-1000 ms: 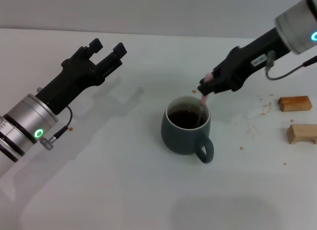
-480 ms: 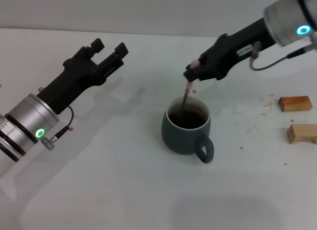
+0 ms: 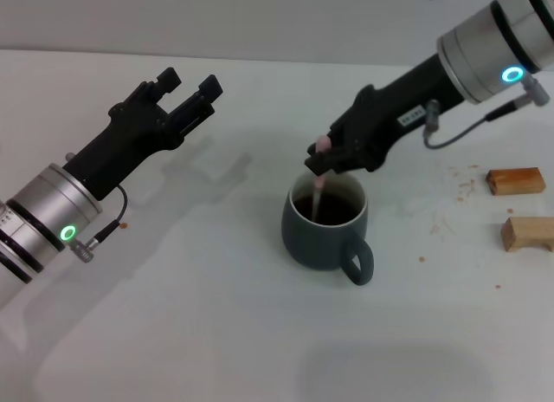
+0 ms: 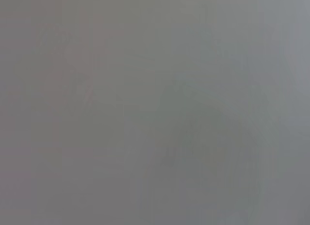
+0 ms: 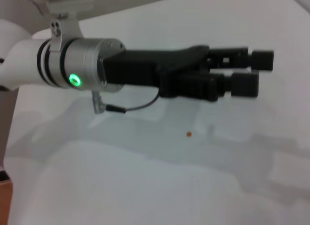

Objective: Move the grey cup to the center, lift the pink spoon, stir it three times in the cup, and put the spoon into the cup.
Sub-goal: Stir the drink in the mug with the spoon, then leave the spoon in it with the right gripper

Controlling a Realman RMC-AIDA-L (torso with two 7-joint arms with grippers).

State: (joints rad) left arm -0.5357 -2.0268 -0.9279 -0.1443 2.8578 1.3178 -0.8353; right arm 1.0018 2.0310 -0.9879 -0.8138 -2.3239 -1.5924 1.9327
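On the white table (image 3: 216, 333), the grey cup (image 3: 325, 233) stands near two wooden blocks (image 3: 516, 181).

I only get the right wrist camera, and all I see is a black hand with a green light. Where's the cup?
Observer: The grey cup stands near the middle of the table, its handle towards the robot.
Operator: Is the spoon inside it?
Observer: The pink spoon dips into the dark drink, and the right hand grips its top end.
Operator: So whose hand am I looking at?
Observer: That is the left hand. It is open and holds nothing, and it hovers well off to the cup's left, apart from it.
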